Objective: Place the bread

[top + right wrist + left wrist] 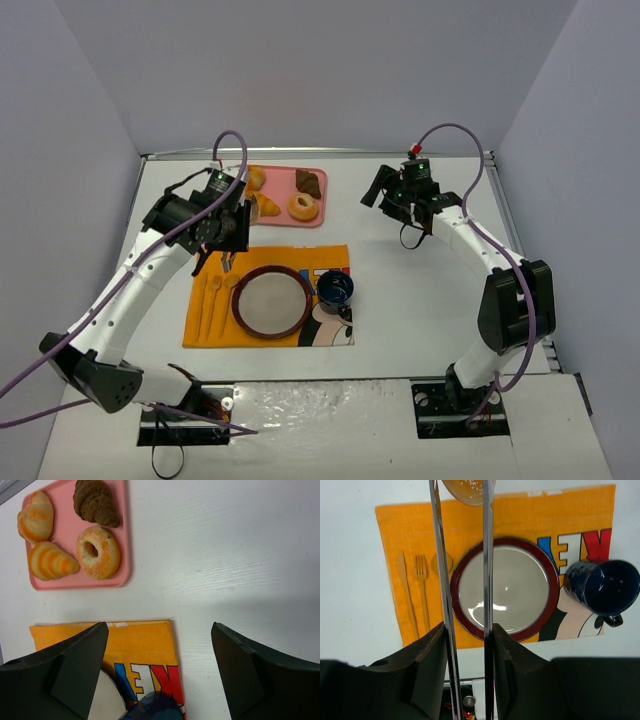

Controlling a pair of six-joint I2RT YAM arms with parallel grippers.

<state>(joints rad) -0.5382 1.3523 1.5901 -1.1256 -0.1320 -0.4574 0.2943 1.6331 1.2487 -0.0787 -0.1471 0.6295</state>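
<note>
Nearest the arm bases lies the orange placemat (395, 530). A red-rimmed plate (554, 587) sits at its middle with nothing on it, and a dark blue mug (605, 587) stands just beside the plate on the right. Above them hangs the left pincer (466, 630), clamped hard on a pair of metal tongs (488, 555) whose two long blades run out away from it. At the blades' far end, over the mat's far edge, a rounded tan piece shows between them. Only its lower part is in the wrist view, but I take it for the bread (467, 489), pinched in the tongs and lifted clear of the mat. Beyond that sits the pink tray (65, 582) with other pastries on it. At the far right, the right pincer (159, 630) hovers over the worktop (225, 555), spread wide with nothing in it. To my eye the carrying step is in hand. Next the tongs must bring the bread over the plate's middle, lower it, and ease off so it settles without rolling.
</note>
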